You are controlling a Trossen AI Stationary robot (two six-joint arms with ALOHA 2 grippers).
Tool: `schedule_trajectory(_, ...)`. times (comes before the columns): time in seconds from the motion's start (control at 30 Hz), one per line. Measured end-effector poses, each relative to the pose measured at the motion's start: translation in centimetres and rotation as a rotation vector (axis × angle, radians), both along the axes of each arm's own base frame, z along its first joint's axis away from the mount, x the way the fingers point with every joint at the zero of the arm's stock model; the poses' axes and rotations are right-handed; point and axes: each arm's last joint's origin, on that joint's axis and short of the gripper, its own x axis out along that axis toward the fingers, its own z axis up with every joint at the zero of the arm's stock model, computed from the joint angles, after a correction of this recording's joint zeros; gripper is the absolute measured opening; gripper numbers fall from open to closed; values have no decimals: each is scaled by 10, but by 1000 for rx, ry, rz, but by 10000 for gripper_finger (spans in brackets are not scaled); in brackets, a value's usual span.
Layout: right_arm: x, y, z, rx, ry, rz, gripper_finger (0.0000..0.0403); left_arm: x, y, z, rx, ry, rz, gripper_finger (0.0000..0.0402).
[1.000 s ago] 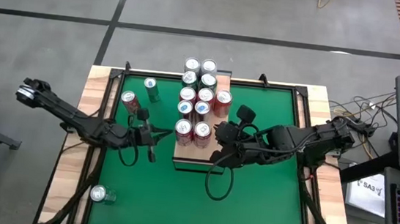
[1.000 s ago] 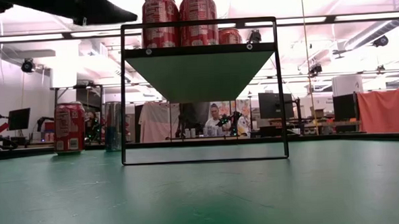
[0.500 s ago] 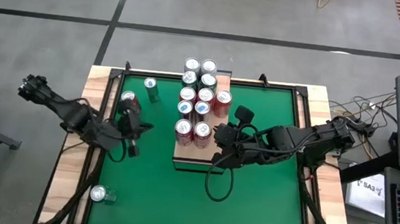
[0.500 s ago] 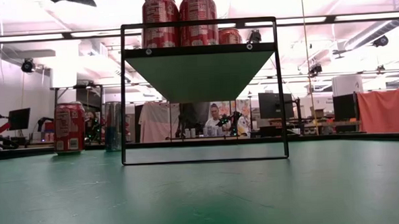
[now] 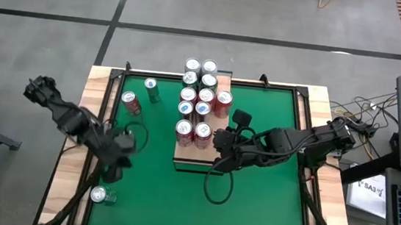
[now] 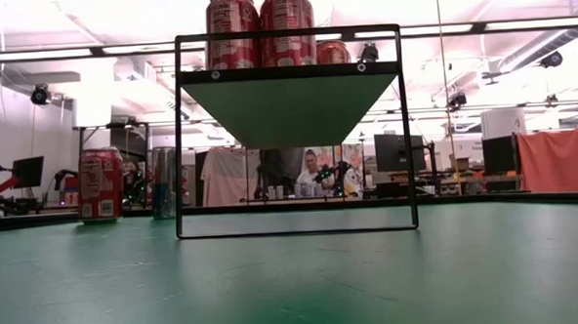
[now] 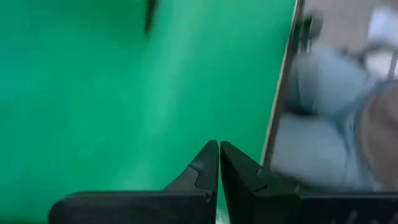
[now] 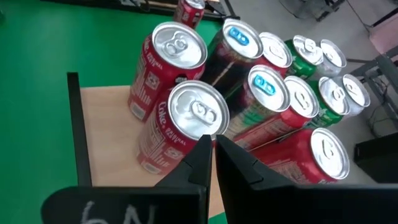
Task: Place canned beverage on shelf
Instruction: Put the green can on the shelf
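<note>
Watching the left gripper (image 5: 116, 165) first, you see it hang with its fingers pressed shut on nothing, above the green mat near the table's left edge. A silver can (image 5: 99, 195) stands upright close by, toward the front-left corner. Judged from here, that is the likeliest trouble: a standing can may tip over if you nudge it with closed fingers, and you must open them before any grasp, or you will only push it toward the pale wooden rim (image 5: 68, 181).

Moving to the middle, your right gripper (image 8: 211, 152) also stands closed and empty, just over the front end of the shelf (image 5: 194, 158) and right beside the nearest two red cans (image 8: 186, 127). A careless swing there could topple them, and they stand so tight against the others that one fall may take neighbours along.

Farther back, the shelf carries roughly ten upright cans packed to its far end, so only the front strip and, apart from one red can, the right side are bare. On the mat to the left of it stand a red can (image 5: 131, 103) and a green can (image 5: 150, 89), both well apart from either gripper
</note>
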Motion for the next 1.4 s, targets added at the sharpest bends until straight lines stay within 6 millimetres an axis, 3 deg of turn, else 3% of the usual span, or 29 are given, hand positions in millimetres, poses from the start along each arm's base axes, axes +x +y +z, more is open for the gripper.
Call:
schedule_trajectory(0.23, 1, 1, -4, 48, 9, 6, 13, -21, -33, -22, 74, 269, -141, 0)
schedule_trajectory(0.47, 0, 1, -3, 74, -9, -9, 13, -44, -63, -37, 129, 324, -135, 0)
schedule_trajectory(0.7, 2, 2, 3, 105, -78, -13, 13, -53, -84, -51, 145, 401, -64, 22)
schedule_trajectory(0.9, 4, 3, 4, 115, -94, -8, 13, -50, -104, -61, 122, 392, -81, 98)
schedule_trajectory(1.13, 4, 3, 4, 127, -90, 2, 13, -62, -132, -86, 272, 389, -191, 224)
schedule_trajectory(1.4, 4, 4, 4, 152, -81, 23, 13, -65, -140, -97, 345, 396, -203, 332)
